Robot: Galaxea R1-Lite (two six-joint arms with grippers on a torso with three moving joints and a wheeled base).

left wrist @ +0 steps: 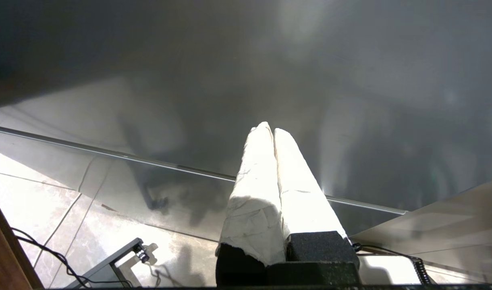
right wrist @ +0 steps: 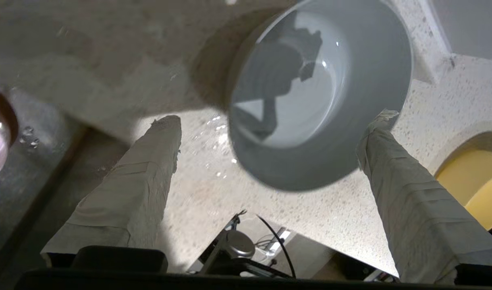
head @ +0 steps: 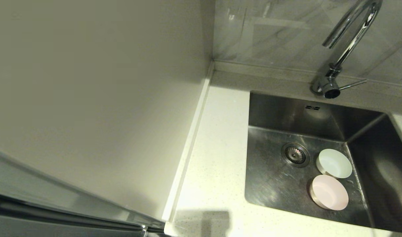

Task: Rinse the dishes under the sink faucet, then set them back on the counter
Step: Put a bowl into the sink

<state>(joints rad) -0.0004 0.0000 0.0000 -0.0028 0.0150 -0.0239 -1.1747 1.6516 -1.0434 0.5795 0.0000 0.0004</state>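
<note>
Dishes: three bowls, split between sink and counter.

Counter (head: 217, 138): off-white speckled worktop around the basin. Right wrist view shows water droplets on it beside the blue bowl.

Sink (head: 273, 184): steel basin, drain strainer (head: 295, 154) near centre. No water running from the faucet (head: 347, 42) as far as I can see; side lever (head: 352, 85) sticks out at the base.

Whitish-green bowl (head: 334, 163): on the sink floor, just beside the strainer, upright.

Pink bowl (head: 329, 192): on the sink floor, next to the green one on the near side, rims close or touching, can't tell which.

Pale blue bowl (right wrist: 318, 92): standing on the counter past the sink edge, out of the head view. It's still to be picked up.

Progress estimate: none of three done. Three left: lift, rinse under the spout, return to the counter.

Right gripper (right wrist: 272, 125): fingers spread wide, holding nothing. Blue bowl sits just ahead, between the fingertips; one fingertip (right wrist: 380, 121) looks close to the rim, contact unclear. Reads as an approach to a grasp. Pink bowl's edge shows at the side of that view, down in the basin. Yellow object (right wrist: 479, 181) at the opposite edge, unidentified.

Left gripper (left wrist: 273, 131): fingers pressed together, empty, pointed at a dark panel well away from the sink. Parked.
</note>
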